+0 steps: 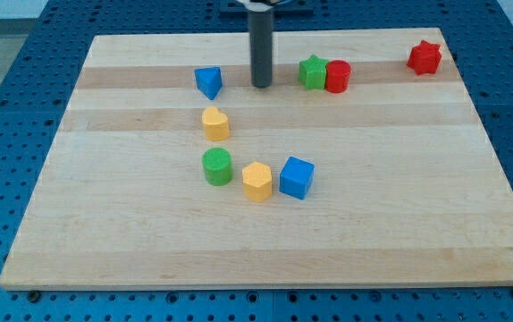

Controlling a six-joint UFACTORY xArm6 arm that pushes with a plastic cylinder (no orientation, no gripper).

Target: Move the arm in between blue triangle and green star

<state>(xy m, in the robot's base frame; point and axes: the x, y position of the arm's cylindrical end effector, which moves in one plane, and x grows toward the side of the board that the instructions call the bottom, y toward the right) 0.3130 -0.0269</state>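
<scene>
The blue triangle [208, 81] lies near the view's top, left of centre. The green star [312, 72] lies to its right and touches a red cylinder [337, 76] on its right side. My tip [262, 85] stands on the board between the blue triangle and the green star, apart from both and about midway between them. The dark rod rises straight up from it to the view's top edge.
A yellow rounded block [215, 122] lies below the blue triangle. A green cylinder [217, 166], a yellow hexagon [256, 181] and a blue cube [297, 176] form a row at mid-board. A red star [424, 57] sits at the top right corner of the wooden board [399, 215].
</scene>
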